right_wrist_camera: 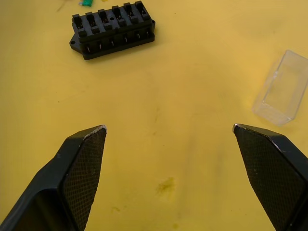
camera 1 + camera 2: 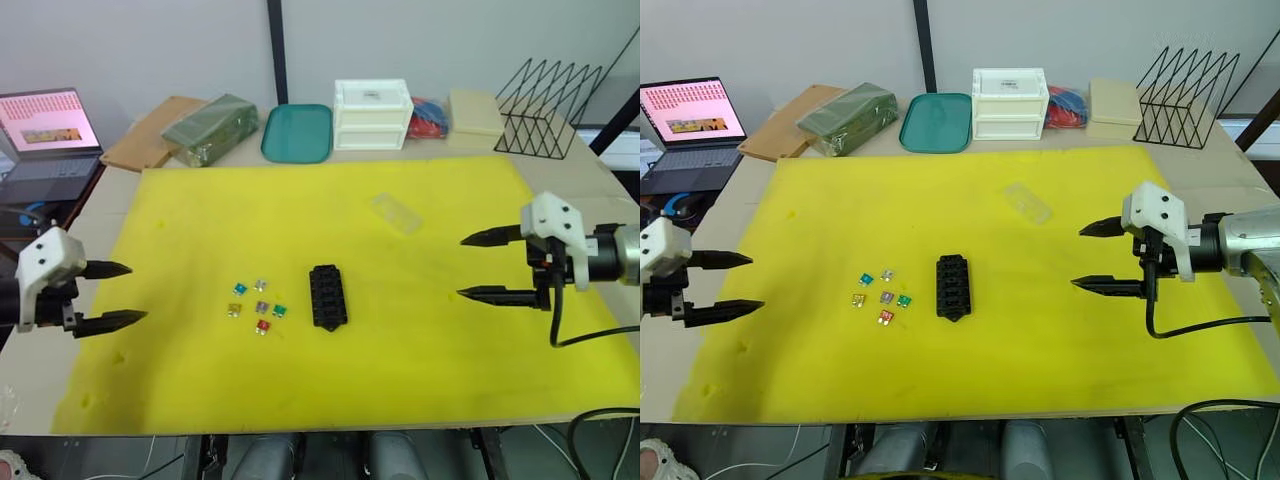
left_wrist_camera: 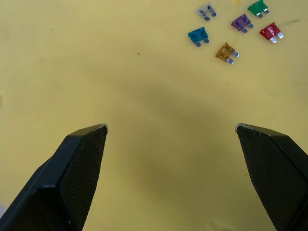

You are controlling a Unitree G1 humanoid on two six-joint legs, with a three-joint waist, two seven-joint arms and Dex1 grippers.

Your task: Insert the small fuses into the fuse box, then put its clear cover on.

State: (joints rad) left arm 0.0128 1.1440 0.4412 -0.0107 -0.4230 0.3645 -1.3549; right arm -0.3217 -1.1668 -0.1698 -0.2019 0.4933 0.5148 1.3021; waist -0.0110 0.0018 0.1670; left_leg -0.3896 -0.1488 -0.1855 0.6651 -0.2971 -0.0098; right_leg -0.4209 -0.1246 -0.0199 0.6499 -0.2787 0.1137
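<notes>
The black fuse box (image 2: 327, 296) lies in the middle of the yellow mat (image 2: 200, 220), its slots empty in the right wrist view (image 1: 113, 28). Just to its left lie several small fuses (image 2: 257, 303), loose on the mat, in blue, clear, purple, green, red and yellow (image 3: 236, 28). The clear cover (image 2: 396, 213) rests farther back and to the right (image 1: 282, 88). My left gripper (image 2: 112, 295) hovers open at the mat's left edge, well left of the fuses. My right gripper (image 2: 478, 266) is open at the right, apart from the box and cover. Both hold nothing.
Along the back edge stand a teal tray (image 2: 297, 132), a white drawer box (image 2: 372, 113), a green packet (image 2: 211, 128), a beige box (image 2: 474, 118) and a black wire rack (image 2: 548, 107). A laptop (image 2: 45, 140) sits at the far left.
</notes>
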